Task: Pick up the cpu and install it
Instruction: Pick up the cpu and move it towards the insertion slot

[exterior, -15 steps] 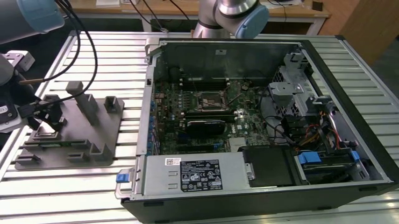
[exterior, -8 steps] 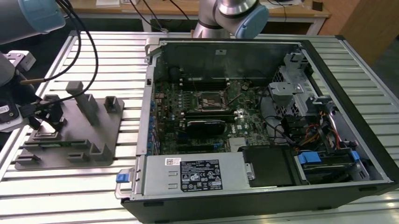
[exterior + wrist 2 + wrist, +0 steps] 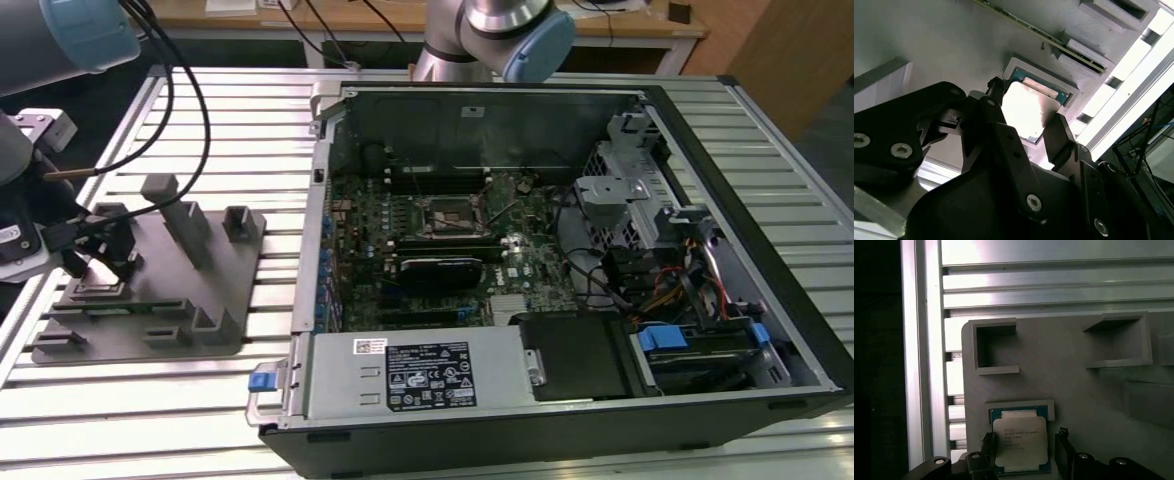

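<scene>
The cpu, a flat square chip with a silver top, lies in a shallow framed pocket of the grey fixture plate. In both wrist views my gripper is open and low over it, one black finger on each side of the chip. One finger sits right at the chip's edge; the other finger stands slightly off it. In the exterior view the gripper hangs over the fixture plate at the exterior view's left. The motherboard socket sits inside the open computer case.
Upright grey blocks stand on the fixture plate close to the gripper. Black cables trail from the arm. Inside the case are a power supply, drive bays and wiring. The slatted aluminium table lies all around.
</scene>
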You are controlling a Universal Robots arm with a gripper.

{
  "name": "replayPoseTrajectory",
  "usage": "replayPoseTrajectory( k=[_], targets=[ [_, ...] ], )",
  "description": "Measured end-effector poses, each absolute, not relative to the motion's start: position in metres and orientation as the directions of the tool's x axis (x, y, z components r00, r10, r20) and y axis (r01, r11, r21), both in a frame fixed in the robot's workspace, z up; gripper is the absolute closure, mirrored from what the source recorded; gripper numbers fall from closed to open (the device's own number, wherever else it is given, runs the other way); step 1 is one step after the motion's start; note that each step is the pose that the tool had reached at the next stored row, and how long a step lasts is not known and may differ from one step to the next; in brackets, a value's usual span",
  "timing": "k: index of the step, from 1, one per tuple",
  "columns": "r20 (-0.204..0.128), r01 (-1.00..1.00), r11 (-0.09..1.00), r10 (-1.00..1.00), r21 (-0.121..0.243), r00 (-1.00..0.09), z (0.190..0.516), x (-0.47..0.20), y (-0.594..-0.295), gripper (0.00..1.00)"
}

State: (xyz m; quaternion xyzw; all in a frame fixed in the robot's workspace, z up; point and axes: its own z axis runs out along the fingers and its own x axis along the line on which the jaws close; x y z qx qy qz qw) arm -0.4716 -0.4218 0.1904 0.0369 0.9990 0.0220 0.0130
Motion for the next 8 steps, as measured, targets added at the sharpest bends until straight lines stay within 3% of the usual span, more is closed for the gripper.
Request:
replayPoseTrajectory(
  k=[8],
  targets=[
    [-0.024, 0.070, 0.997, 0.071, 0.045, -0.997, 0.1874, -0.4716, -0.4210, 0.41]
  ],
)
